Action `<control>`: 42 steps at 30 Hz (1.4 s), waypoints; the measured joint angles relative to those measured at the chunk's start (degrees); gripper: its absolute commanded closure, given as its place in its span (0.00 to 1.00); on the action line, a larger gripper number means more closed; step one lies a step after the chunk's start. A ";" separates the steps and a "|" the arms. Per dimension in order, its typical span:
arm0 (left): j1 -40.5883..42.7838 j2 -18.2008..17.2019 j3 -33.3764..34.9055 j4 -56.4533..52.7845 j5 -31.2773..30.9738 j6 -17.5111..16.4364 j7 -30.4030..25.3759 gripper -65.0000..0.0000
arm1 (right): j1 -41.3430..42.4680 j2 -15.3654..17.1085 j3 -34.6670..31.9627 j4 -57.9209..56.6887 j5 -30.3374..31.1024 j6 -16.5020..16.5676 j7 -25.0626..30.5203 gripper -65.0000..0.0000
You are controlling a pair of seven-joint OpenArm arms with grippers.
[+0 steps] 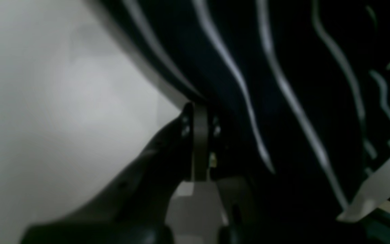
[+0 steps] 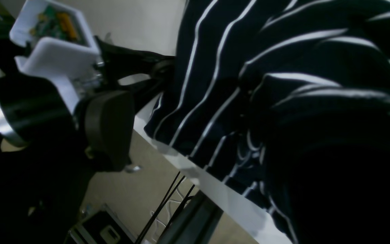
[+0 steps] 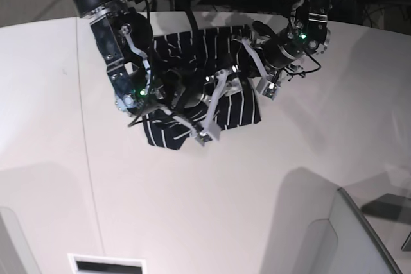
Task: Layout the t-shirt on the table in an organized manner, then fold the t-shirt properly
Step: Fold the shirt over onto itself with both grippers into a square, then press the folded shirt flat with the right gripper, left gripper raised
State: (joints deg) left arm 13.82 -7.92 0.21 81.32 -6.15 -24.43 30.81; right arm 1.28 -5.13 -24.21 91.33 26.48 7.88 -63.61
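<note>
The t-shirt [image 3: 237, 107], dark navy with thin white stripes, lies bunched at the far side of the white table [image 3: 192, 210]. In the right wrist view the t-shirt [image 2: 215, 51] lies just short of the table's edge [image 2: 229, 200]. My left gripper [image 1: 200, 108] is shut on the hem of the t-shirt [image 1: 283, 51], with bare table [image 1: 46, 101] beside it. My right gripper [image 3: 210, 108] stands open above the shirt's near part, its fingers [image 3: 220, 86] spread wide. Its own fingers do not show clearly in the right wrist view.
The left arm [image 3: 292, 43] reaches in from the far right; its wrist and white camera housing [image 2: 52, 44] sit close beside the shirt. Beyond the table edge are floor, black cables [image 2: 168, 196] and a frame. A grey panel [image 3: 359, 235] stands at the near right.
</note>
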 measured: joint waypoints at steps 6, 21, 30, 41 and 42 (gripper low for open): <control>0.15 -0.28 -0.15 0.04 -0.11 -0.04 -0.13 1.00 | 1.22 -0.24 -1.60 0.00 7.74 0.02 0.02 0.17; 4.70 -2.97 -14.10 7.91 0.94 -0.44 1.14 1.00 | 2.01 0.09 -1.31 0.20 17.64 -0.04 0.31 0.18; 13.70 -6.60 -28.17 10.03 0.96 -0.61 1.18 1.00 | 2.03 6.49 2.47 3.67 18.12 -0.35 9.66 0.25; 15.89 -5.84 -29.73 10.29 0.28 -0.63 0.74 1.00 | 1.88 8.20 2.10 -7.02 18.12 -0.46 18.16 0.96; 15.82 -5.53 -29.73 10.36 0.28 -0.63 0.72 1.00 | 1.95 7.78 2.10 -6.95 18.10 -0.37 18.36 0.98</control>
State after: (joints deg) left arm 29.65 -13.45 -29.52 91.68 -5.87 -25.06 31.53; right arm 3.22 2.66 -22.11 84.38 44.58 7.51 -45.25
